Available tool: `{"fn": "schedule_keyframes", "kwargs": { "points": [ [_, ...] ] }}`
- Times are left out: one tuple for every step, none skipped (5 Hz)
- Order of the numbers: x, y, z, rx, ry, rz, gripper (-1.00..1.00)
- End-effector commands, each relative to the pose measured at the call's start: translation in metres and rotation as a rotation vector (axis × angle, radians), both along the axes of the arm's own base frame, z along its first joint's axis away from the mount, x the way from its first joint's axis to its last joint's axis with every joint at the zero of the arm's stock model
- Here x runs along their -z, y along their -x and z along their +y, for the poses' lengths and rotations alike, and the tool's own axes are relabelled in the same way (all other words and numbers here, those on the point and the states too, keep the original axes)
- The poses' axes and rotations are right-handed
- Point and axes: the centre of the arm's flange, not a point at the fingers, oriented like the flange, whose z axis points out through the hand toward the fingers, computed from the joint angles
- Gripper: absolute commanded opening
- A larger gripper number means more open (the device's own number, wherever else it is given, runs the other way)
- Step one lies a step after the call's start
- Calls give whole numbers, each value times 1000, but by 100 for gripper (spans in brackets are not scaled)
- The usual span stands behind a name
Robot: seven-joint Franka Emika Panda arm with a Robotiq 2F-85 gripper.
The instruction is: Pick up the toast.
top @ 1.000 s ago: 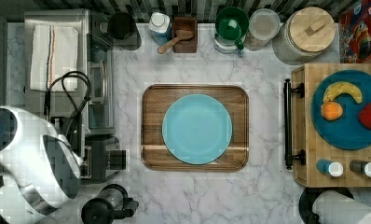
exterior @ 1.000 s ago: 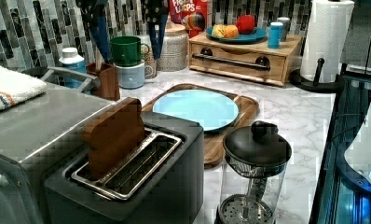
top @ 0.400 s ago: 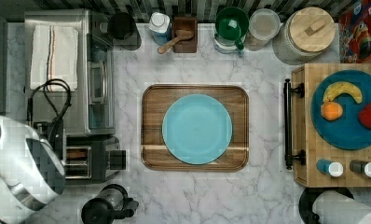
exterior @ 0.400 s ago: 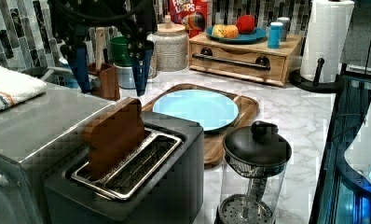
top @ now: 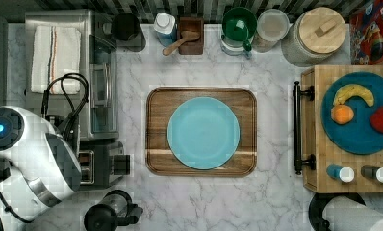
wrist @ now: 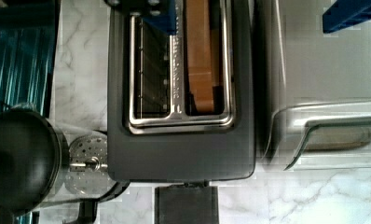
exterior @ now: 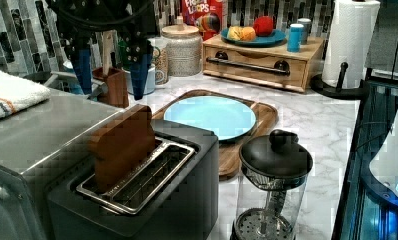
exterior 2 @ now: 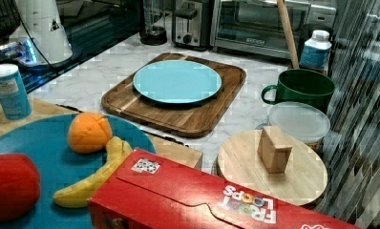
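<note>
In the left view, the toast (exterior: 121,146) stands upright in the toaster (exterior: 152,200) slot beside the oven; behind and above it hangs the pincer (exterior: 112,65), pointing down, blue fingers (exterior: 141,75) spread wide, holding nothing.
</note>
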Motion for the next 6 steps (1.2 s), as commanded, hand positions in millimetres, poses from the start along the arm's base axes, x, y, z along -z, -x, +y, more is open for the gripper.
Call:
{"fn": "schedule_keyframes", "kwargs": {
  "points": [
    [-7, 55, 87, -60, -76, 20, 100],
    [10, 66, 89, -67, -72, 38, 100],
    [26, 74, 97, -78, -4, 19, -100],
    [22, 72, 96, -83, 11, 23, -100],
    [9, 63, 96, -47, 4, 39, -100],
    [-14, 45, 92, -16, -7, 64, -100]
  ]
}}
